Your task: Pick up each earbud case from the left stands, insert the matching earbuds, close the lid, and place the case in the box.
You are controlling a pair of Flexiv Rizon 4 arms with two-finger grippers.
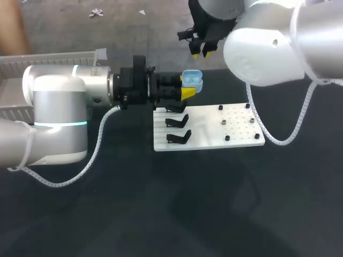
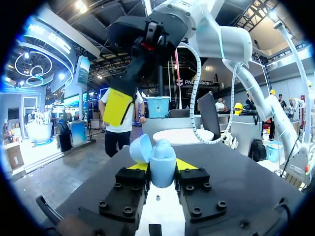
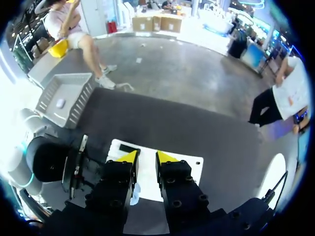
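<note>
You have one light-blue earbud case, lid open, clamped in your left end effector near the white board's far edge. Three black stands line that board. Your right end effector's fingers are narrowly apart.

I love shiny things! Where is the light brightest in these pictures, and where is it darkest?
Head view: the right arm glares brightest white, the white board is bright too, and the table is darkest. Left wrist view: the blue earbud case in the left gripper is softly lit, without glare. Right wrist view: the yellow tips of the right gripper catch the light.
</note>
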